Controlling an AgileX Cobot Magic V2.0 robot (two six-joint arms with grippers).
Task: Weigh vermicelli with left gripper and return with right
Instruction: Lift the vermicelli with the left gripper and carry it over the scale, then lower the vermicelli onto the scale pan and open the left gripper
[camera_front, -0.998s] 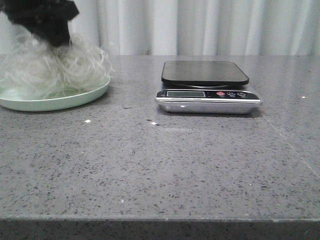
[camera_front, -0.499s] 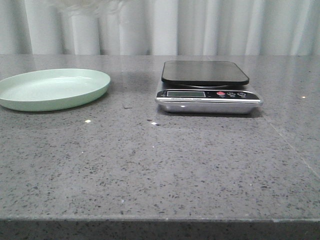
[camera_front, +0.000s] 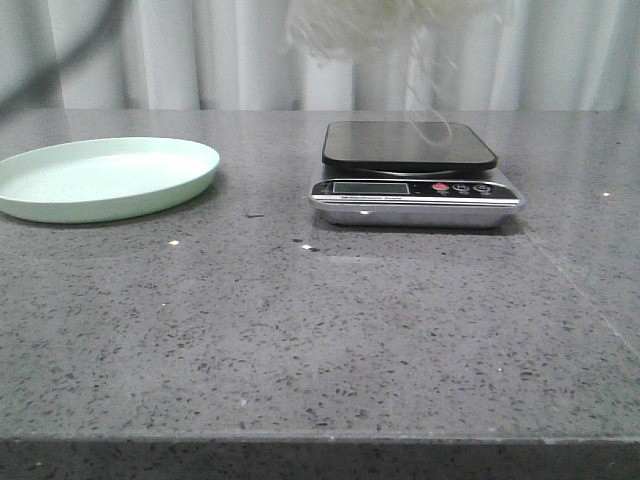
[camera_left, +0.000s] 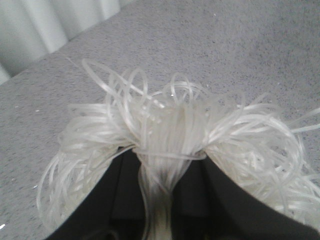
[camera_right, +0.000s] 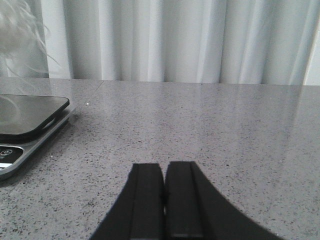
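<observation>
The left gripper (camera_left: 162, 200) pinches the vermicelli (camera_front: 385, 25) tight, holding it in the air above the kitchen scale (camera_front: 412, 175), loose strands dangling near its black platform; the pale green plate (camera_front: 105, 178) sits at the scale's 9 o'clock; the right gripper (camera_right: 164, 200) is squeezed closed, holding nothing.

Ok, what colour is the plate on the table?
Pale mint green, plain with no pattern; the plate shows best in the front view.
</observation>
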